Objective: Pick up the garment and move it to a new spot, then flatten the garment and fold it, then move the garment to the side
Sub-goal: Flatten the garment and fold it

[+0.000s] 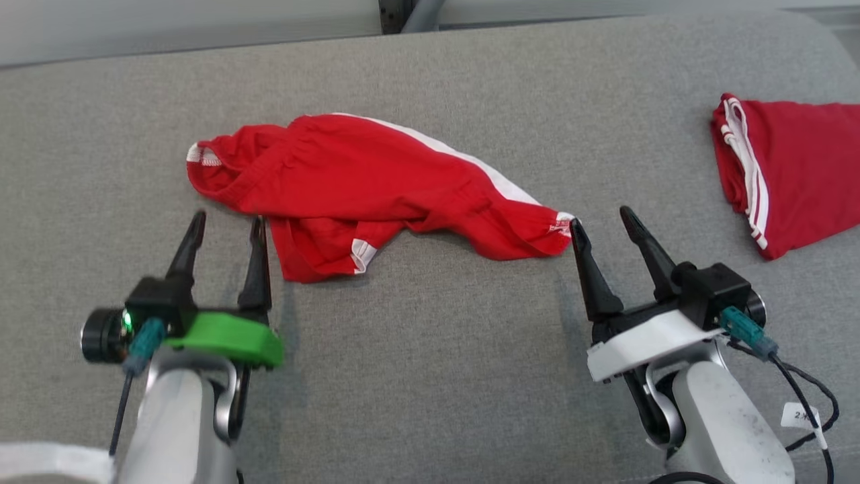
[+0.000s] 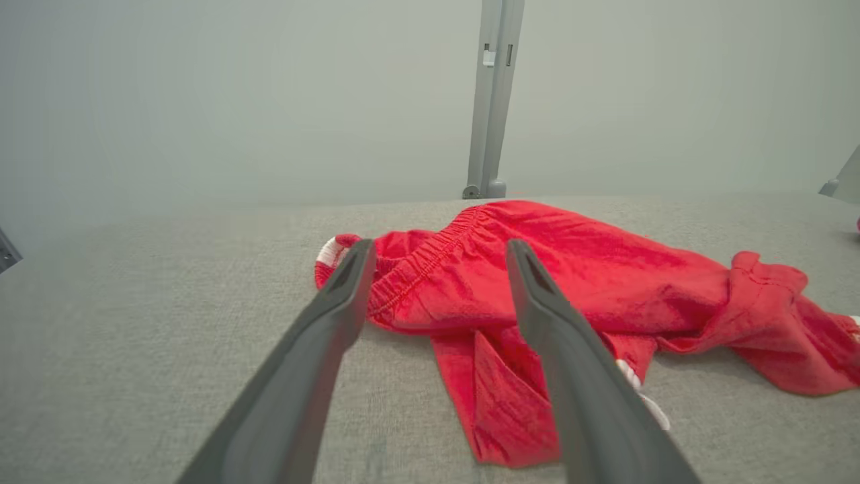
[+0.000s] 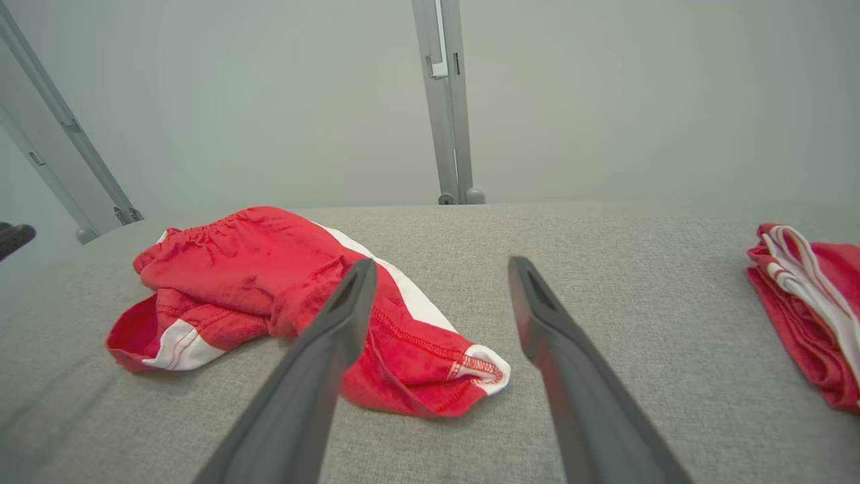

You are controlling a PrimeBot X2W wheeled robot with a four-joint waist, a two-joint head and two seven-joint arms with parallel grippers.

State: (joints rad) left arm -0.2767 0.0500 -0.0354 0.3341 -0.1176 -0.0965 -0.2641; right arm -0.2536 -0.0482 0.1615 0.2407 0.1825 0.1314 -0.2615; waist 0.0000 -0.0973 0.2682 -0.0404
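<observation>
The garment [image 1: 363,188] is a pair of red shorts with white side stripes, lying crumpled on the grey cloth-covered table [image 1: 430,349]. My left gripper [image 1: 227,228] stands open just in front of the garment's left end, its right fingertip beside a loose leg. The elastic waistband [image 2: 416,262] shows between its fingers in the left wrist view, where the garment [image 2: 591,282] spreads to the right. My right gripper [image 1: 601,222] is open too, its left fingertip at the white-trimmed hem. In the right wrist view that hem [image 3: 480,366] lies between the fingers, at the garment's right end. Neither gripper holds anything.
A second red garment [image 1: 799,175] with white stripes lies folded at the table's right edge, also in the right wrist view [image 3: 806,302]. A grey metal post [image 3: 447,101] rises behind the table's far edge. A cable [image 1: 806,390] hangs from the right wrist.
</observation>
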